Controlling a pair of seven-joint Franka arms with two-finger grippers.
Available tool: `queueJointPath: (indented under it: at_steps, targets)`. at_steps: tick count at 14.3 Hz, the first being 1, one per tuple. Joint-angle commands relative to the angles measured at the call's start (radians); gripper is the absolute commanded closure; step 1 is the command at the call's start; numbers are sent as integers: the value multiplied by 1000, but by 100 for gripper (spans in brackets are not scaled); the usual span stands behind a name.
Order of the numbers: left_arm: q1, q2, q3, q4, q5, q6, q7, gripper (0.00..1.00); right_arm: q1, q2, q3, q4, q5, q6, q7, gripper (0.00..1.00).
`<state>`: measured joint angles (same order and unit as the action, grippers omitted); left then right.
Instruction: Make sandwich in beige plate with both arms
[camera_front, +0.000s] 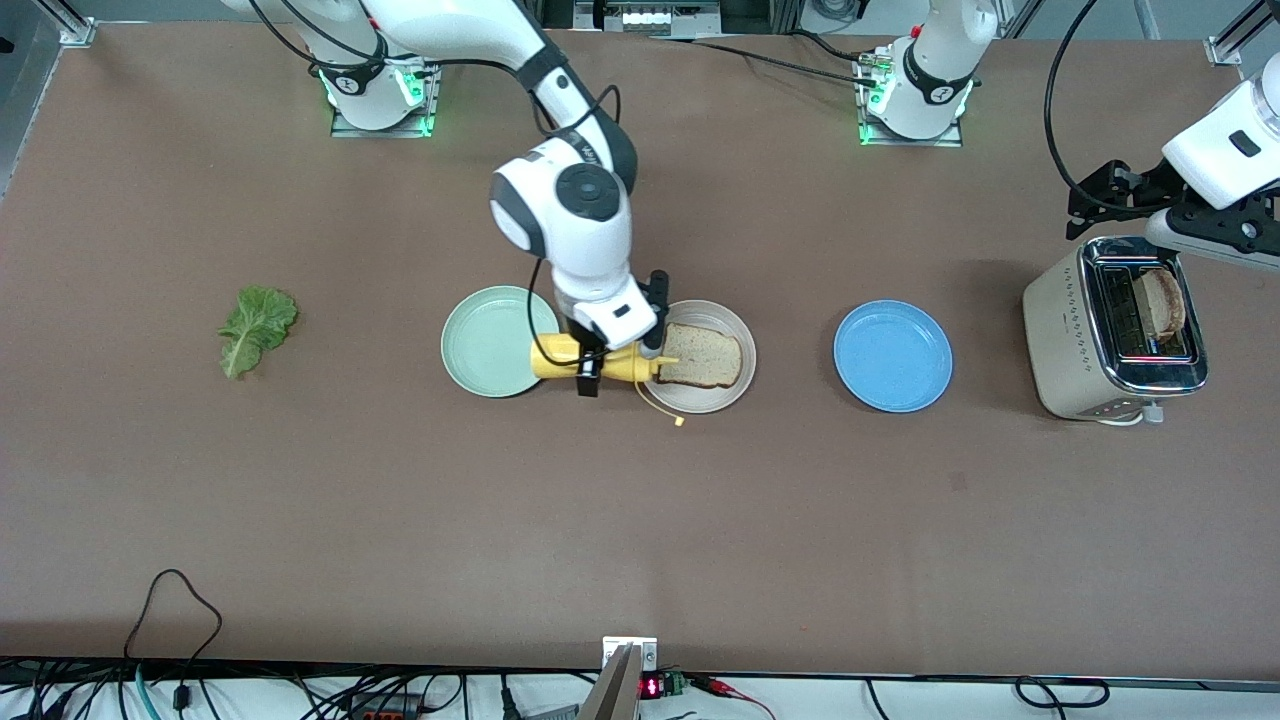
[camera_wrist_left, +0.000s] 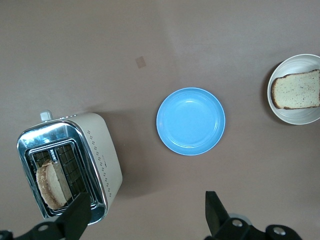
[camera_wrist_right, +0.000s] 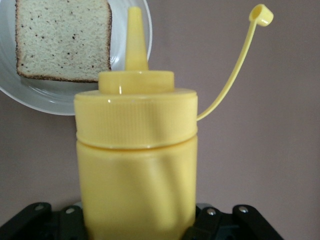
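Observation:
The beige plate (camera_front: 712, 402) carries one slice of toasted bread (camera_front: 702, 357). My right gripper (camera_front: 590, 366) is shut on a yellow squeeze bottle (camera_front: 560, 362), held on its side over the plate's edge. Its nozzle points at the slice and its cap (camera_wrist_right: 261, 15) hangs open on a strap. The right wrist view shows the bottle (camera_wrist_right: 136, 165) in front of the plate (camera_wrist_right: 50, 100) and slice (camera_wrist_right: 62, 40). A second slice (camera_front: 1163, 300) stands in the toaster (camera_front: 1075, 330). My left gripper (camera_wrist_left: 145, 220) hangs open and empty over the toaster's edge. A lettuce leaf (camera_front: 255, 325) lies at the right arm's end.
A mint-green plate (camera_front: 480, 340) sits beside the beige plate, toward the right arm's end, partly under the bottle. A blue plate (camera_front: 892, 356) lies between the beige plate and the toaster. Cables run along the table edge nearest the front camera.

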<state>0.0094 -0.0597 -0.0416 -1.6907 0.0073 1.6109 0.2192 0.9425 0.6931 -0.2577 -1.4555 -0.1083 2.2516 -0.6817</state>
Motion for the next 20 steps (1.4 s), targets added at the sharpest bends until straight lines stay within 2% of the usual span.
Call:
queueJointPath:
  at_steps: [1,2,5,9,14,16,19,20]
  targets:
    - [3,-5,-4,14,22,-17,-8,0,42,97,-15,150,-120,-124,72,70]
    - [3,-5,-3,14,22,-17,-8,0,57,112,-15,165,-161,-154,86,70]
    - [3,-5,-3,14,22,-17,-8,0,76,131,-15,170,-211,-176,88,69]
    - [3,-5,-4,14,22,-17,-8,0,94,161,-17,188,-238,-182,112,69]
    - [3,-5,-3,14,22,-17,-6,0,93,149,-14,188,-234,-181,136,66]
    - [3,-5,-3,14,22,-17,-8,0,81,134,-12,188,-187,-181,125,66]
    - [4,-5,-3,14,22,-17,-6,0,24,30,-9,170,-104,-229,59,66]
    - [4,-5,-3,14,22,-17,-6,0,3,-7,-9,162,-41,-250,15,66]
